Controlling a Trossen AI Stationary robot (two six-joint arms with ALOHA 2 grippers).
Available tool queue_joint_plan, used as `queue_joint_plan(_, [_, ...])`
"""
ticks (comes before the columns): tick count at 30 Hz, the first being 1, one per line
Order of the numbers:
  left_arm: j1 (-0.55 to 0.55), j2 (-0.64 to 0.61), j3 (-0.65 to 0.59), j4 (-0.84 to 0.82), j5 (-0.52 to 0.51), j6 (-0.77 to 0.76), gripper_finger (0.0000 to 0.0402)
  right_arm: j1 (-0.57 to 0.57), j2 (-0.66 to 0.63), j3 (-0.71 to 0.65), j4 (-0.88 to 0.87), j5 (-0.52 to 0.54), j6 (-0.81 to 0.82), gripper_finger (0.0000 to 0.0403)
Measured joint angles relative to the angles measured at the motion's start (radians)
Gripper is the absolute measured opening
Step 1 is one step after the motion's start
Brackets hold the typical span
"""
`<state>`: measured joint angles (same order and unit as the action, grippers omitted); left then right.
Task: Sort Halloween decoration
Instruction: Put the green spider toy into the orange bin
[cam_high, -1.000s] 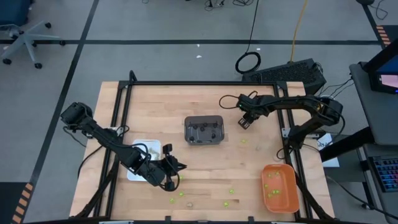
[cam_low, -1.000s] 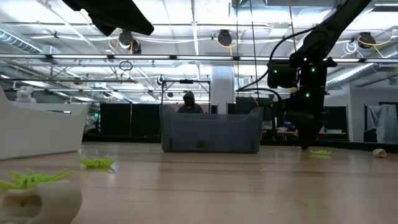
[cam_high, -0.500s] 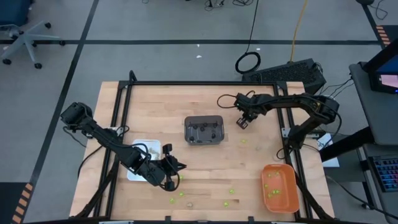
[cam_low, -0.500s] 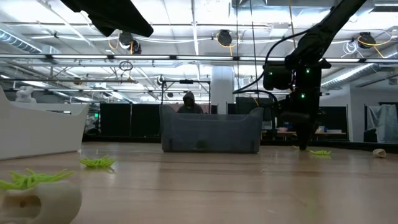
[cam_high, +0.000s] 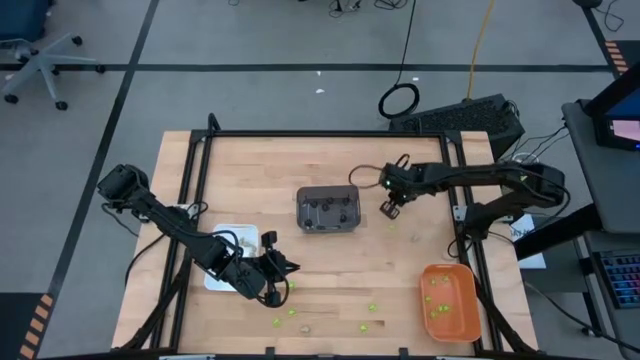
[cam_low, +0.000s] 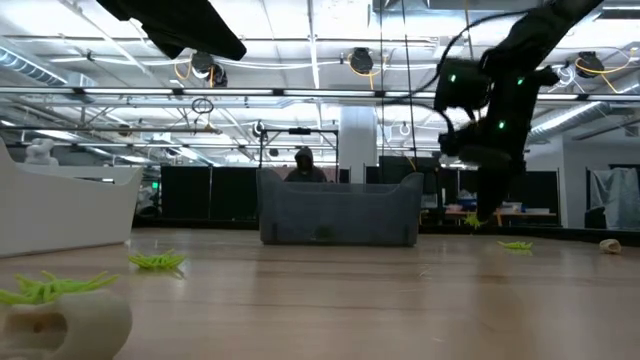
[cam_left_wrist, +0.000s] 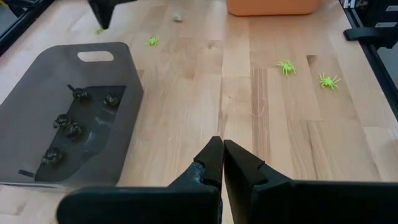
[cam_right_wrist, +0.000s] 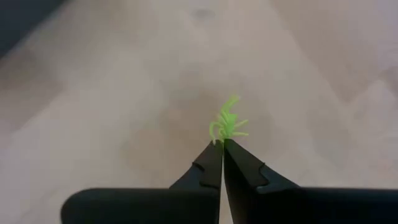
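Observation:
My right gripper (cam_high: 388, 208) hangs above the table just right of the dark grey tray (cam_high: 328, 190), shut on a lime-green spider trinket (cam_right_wrist: 227, 124); the spider also shows in the low view (cam_low: 474, 222). My left gripper (cam_left_wrist: 222, 142) is shut on nothing, well above the wood beside the white tray (cam_high: 240, 235) at the front left. Dark trinkets (cam_left_wrist: 68, 124) lie in the grey tray. Loose green spiders (cam_high: 372, 308) (cam_left_wrist: 286, 65) rest on the table. My right gripper pinches the green spider by one edge (cam_right_wrist: 221, 140) between its two fingertips, only at their free ends. The fingers come from above, pointing steeply down. The spider sticks out beyond the tips, lifted clear of the table.
An orange tray (cam_high: 470, 300) with green trinkets stands at the front right. A pale tan skull (cam_low: 60, 325) sits close to the low camera, with a green spider (cam_low: 155, 261) behind it. More green spiders (cam_high: 292, 312) lie near the front edge.
My right gripper has risen from the table beside the grey tray and shifted slightly toward the near edge. The green spider has come up with it and now hangs clear of the wood at its fingertips.

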<state>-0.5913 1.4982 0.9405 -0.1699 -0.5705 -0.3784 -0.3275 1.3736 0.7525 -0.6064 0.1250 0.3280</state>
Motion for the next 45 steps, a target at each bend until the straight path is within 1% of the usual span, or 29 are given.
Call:
queue_joint_plan(4, [0.0, 0.0, 0.0, 0.0, 0.0, -0.001, 0.0013, 0.128, -0.054, 0.0, 0.018, 0.004, 0.089, 0.0])
queue_joint_plan(6, [0.0, 0.0, 0.0, 0.0, 0.0, -0.001, 0.0013, 0.205, -0.068, 0.0, 0.041, 0.031, 0.121, 0.0])
queue_joint_plan(11, [0.0, 0.0, 0.0, 0.0, 0.0, -0.001, 0.0013, 0.399, -0.083, 0.0, 0.13, 0.035, 0.176, 0.0])
queue_joint_plan(16, [0.001, 0.0, 0.0, 0.002, 0.0, -0.002, 0.0013, 0.582, -0.083, 0.001, 0.217, 0.089, 0.218, 0.0])
queue_joint_plan(20, [0.001, 0.0, 0.0, 0.004, 0.0, -0.002, 0.0013, 0.718, -0.083, 0.002, 0.261, 0.165, 0.237, 0.0])
queue_joint_plan(24, [0.001, 0.0, 0.0, 0.005, 0.0, -0.002, 0.0013, 0.84, -0.083, 0.002, 0.293, 0.296, 0.229, 0.0])
queue_joint_plan(28, [0.001, 0.0, 0.0, 0.005, -0.001, -0.003, 0.0013, 0.923, -0.083, 0.002, 0.297, 0.418, 0.157, 0.0])
queue_joint_plan(32, [0.001, 0.0, 0.0, 0.005, -0.001, -0.003, 0.0013, 0.978, -0.083, 0.002, 0.302, 0.497, 0.052, 0.0])
queue_joint_plan(35, [0.001, 0.0, 0.0, 0.005, -0.001, -0.008, 0.0013, 1.003, -0.083, 0.002, 0.315, 0.535, -0.02, 0.0])
queue_joint_plan(38, [0.001, 0.0, 0.0, 0.006, -0.002, -0.009, 0.0013, 1.02, -0.083, 0.002, 0.368, 0.561, -0.101, 0.0])
queue_joint_plan(45, [0.001, 0.0, 0.0, 0.008, -0.002, -0.009, 0.0013, 1.043, -0.083, 0.004, 0.544, 0.686, -0.345, 0.0])
